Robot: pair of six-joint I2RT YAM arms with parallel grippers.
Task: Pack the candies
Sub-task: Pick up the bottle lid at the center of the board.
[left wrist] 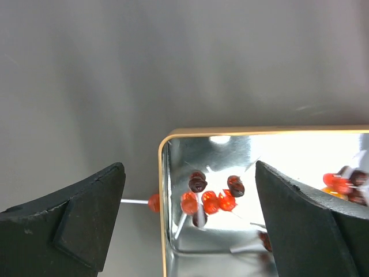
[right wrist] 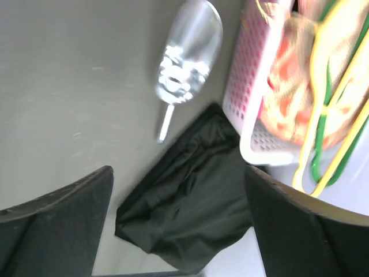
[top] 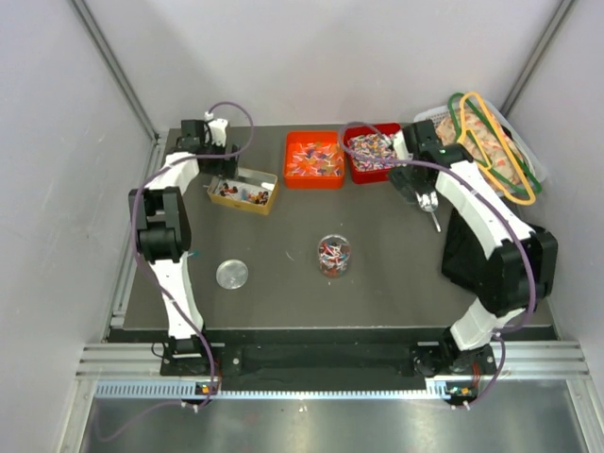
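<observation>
Left gripper (left wrist: 189, 168): fingers apart, empty, over the corner of a gold-rimmed tin (left wrist: 163, 190) holding red and dark sweets (left wrist: 210, 202). Right gripper (right wrist: 179, 173): fingers apart, empty, with a metal scoop (right wrist: 187, 63) and black cloth (right wrist: 190, 225) beyond. Dark table (top: 274, 302), pale walls (top: 311, 57). Candies (top: 370, 149) fill the far red bin (top: 373, 178); more sit in the central clear jar (top: 334, 256).

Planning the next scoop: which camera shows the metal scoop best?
The right wrist view: the metal scoop lies large on the table, bowl and handle both visible. The top external view shows the scoop only small. The left wrist view misses it.
</observation>
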